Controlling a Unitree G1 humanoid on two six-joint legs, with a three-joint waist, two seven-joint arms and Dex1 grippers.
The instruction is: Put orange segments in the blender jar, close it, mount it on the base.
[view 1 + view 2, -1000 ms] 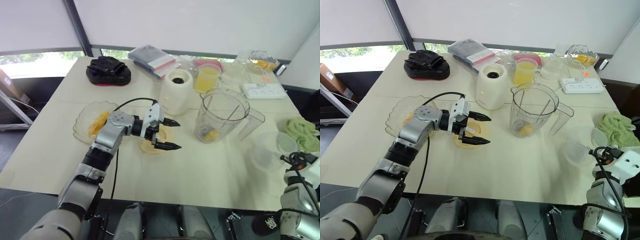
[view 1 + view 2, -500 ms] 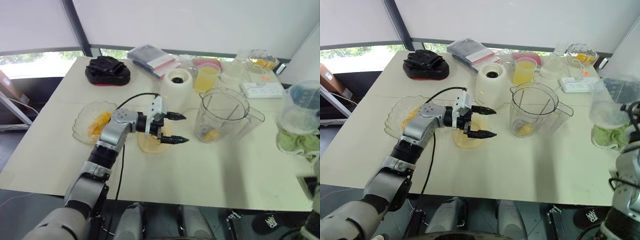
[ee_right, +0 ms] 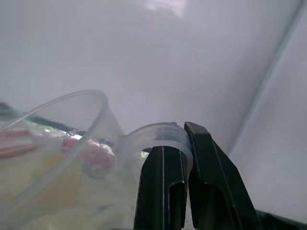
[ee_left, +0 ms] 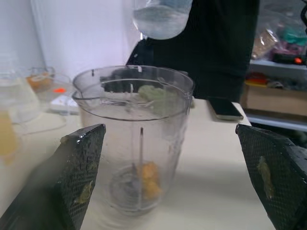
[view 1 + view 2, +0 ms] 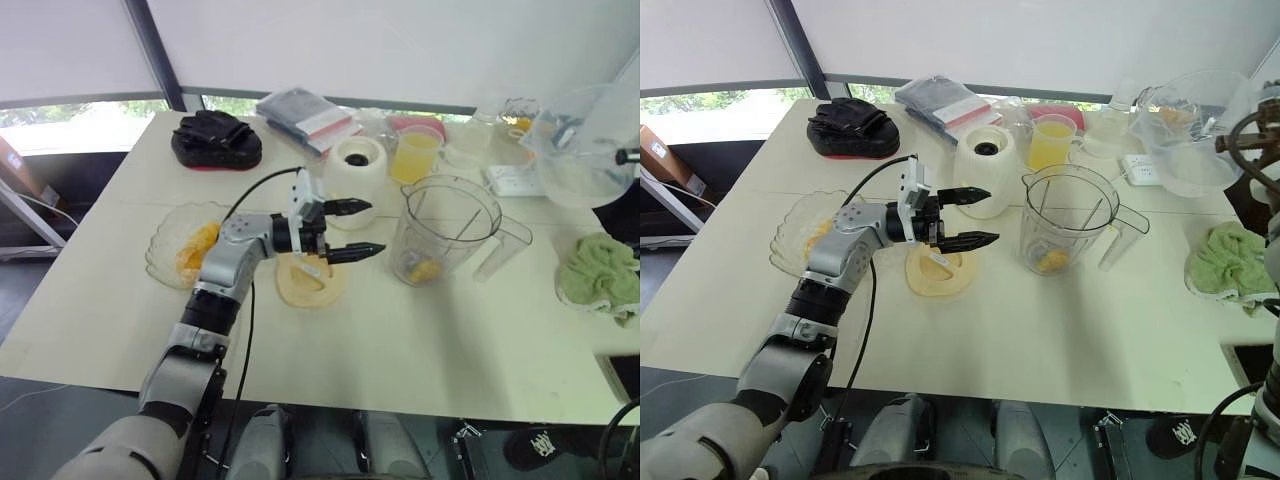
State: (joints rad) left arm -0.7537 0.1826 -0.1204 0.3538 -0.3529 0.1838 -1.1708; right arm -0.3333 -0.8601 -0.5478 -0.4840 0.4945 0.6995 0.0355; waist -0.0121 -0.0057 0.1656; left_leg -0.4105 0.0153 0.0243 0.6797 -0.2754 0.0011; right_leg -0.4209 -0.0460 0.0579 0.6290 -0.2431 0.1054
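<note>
A: Where is the jar?

B: The jar point(image 5: 445, 232) stands on the table point(image 5: 400, 350), right of the base point(image 5: 355, 180), with orange pieces at its bottom. The left gripper point(image 5: 376, 227) hangs beside it, fingers wide apart and empty.

A: And the lid?

B: The right gripper point(image 3: 181, 148) pinches a clear plastic cup high on the right; the lid lies on the table by the left gripper. The lid should later come down level, centred over the rim.

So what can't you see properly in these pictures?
- Orange segments in the blender jar: smeared by its wall in the left wrist view; can't count.
- Right hand: mostly cut off by the left eye view's right edge, beside the clear plastic cup it grips.
- Power strip: partly behind the clear plastic cup in both eye views.
</note>
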